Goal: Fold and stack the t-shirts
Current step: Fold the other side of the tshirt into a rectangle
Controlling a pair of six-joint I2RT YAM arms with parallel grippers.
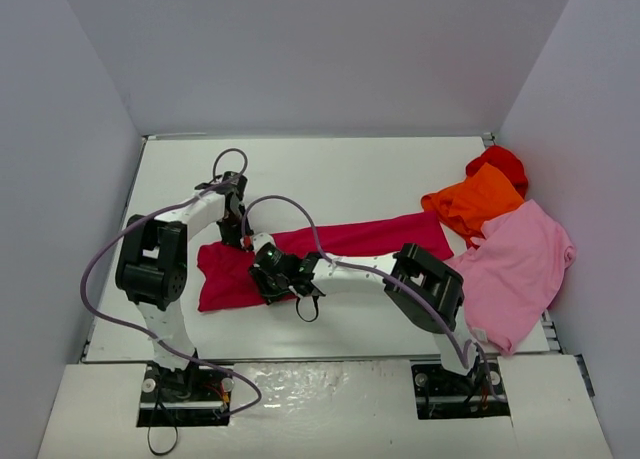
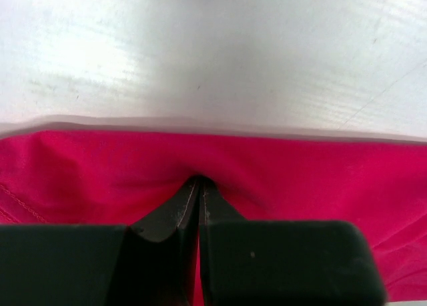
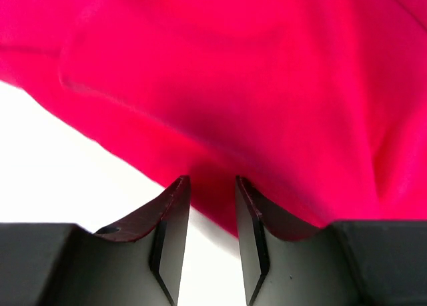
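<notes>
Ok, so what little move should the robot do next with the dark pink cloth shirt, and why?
Probably back the right gripper away from the crimson-magenta cloth t-shirt. Its jaws stand apart with the cloth's edge loose at the tips, not pinched, while the left gripper is shut on the shirt near its far edge, so that arm alone holds it.

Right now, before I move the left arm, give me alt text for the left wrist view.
The left gripper is shut on the crimson t-shirt, its two dark fingers pinching a small pucker of cloth just inside the shirt's far edge. Beyond that edge lies white table.
</notes>
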